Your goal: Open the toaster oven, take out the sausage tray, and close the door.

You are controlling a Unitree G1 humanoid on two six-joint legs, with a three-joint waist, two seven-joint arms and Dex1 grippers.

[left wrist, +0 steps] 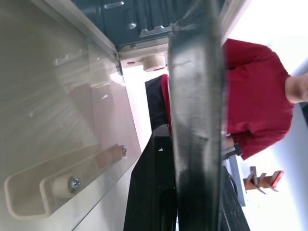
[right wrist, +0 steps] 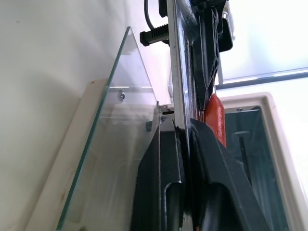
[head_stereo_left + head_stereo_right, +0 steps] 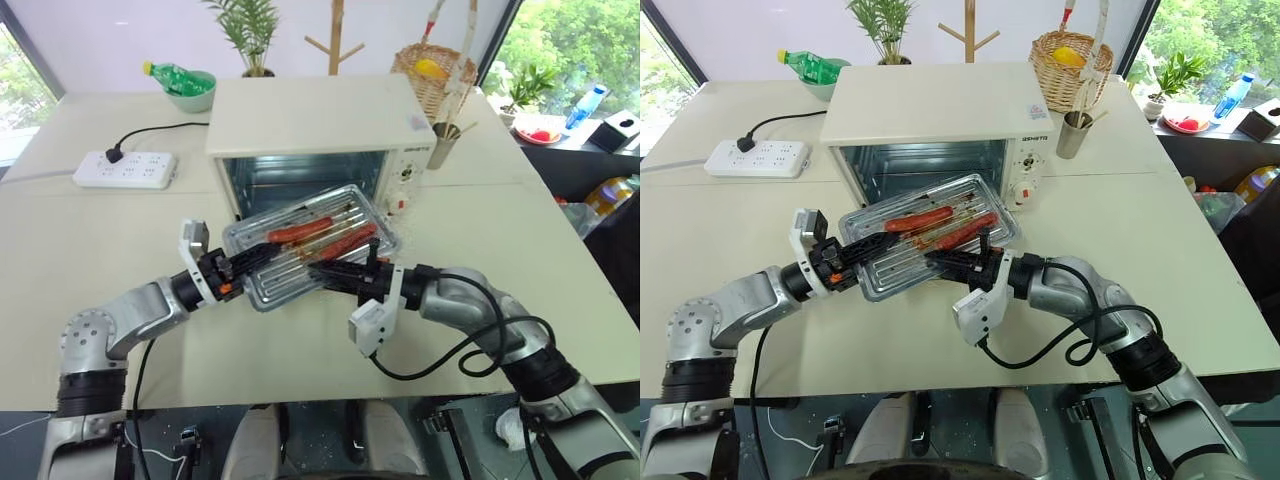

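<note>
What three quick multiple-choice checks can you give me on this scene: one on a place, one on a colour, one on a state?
1. Where is the sausage tray?
A. On the rack inside the oven
B. In front of the oven's opening, above the lowered door
C. On top of the oven

2. What colour is the power strip on the table?
A. Black
B. Red
C. White

3. How does the oven's door stand?
A. Open, folded down
B. Shut
C. Half raised

Answers:
1 B: the sausage tray sits clear of the toaster oven, out in front of its opening.
2 C: the power strip is white, with a black plug in it.
3 A: the door lies lowered under the tray and the cavity stands exposed.
</note>
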